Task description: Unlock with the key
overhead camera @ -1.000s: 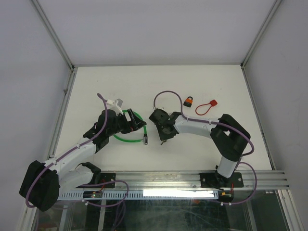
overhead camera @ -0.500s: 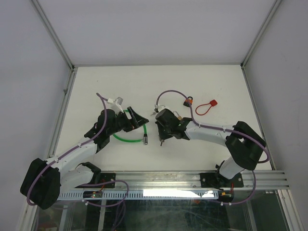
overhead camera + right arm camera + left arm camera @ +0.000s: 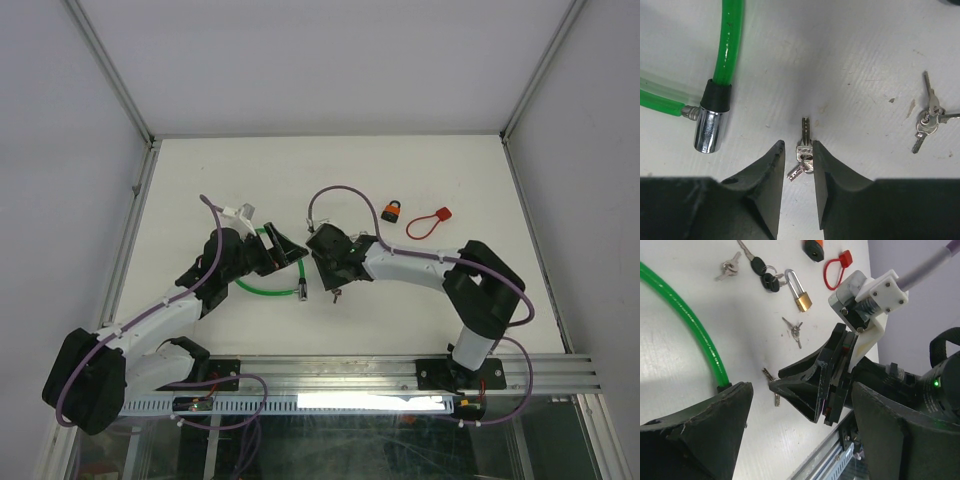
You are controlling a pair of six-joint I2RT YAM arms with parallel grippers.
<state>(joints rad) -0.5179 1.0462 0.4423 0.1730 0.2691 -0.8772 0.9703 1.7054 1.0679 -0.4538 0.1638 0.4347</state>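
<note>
Right gripper (image 3: 798, 146) straddling a small key bunch (image 3: 805, 131), left gripper (image 3: 283, 250) waiting over the green cable lock (image 3: 730, 40).

I have the right jaws set narrowly apart on either side of the key's head. The key lies flat on the white table (image 3: 230, 170) with its blade pointing away, not visibly pinched, so a close from here should catch the head and leave the blade free for insertion. The left jaws are spread wide and hold nothing, poised, I judge, to steady the lock body. The cable's chrome end plug (image 3: 707, 131) rests just left of the key. A second key bunch (image 3: 927, 120) lies well to the right.
</note>
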